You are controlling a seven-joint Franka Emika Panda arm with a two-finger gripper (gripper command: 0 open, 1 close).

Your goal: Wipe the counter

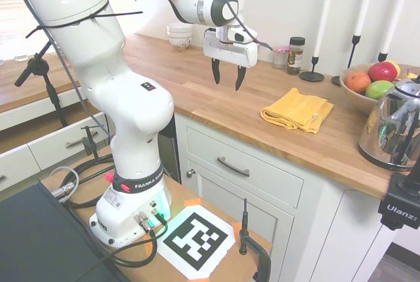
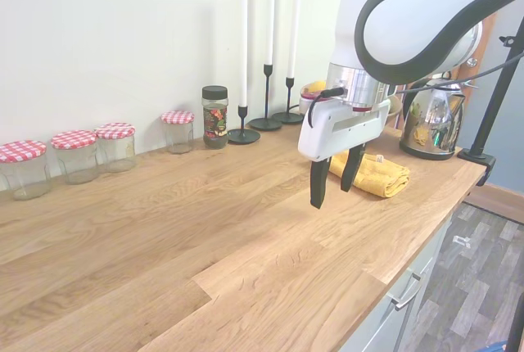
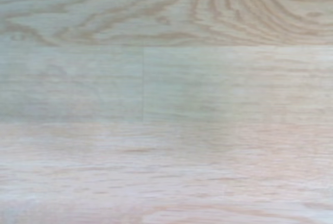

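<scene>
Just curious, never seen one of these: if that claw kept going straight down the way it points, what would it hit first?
Most likely bare wood. The claw hangs open, pointing down at the counter; the yellow cloth lies off to one side.

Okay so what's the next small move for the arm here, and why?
Probably move the claw sideways to above the yellow cloth and lower onto it. The claw hangs open and empty over bare counter, and the cloth lies folded, untouched, nearer the kettle. Wiping likely needs the cloth in hand first.
</scene>
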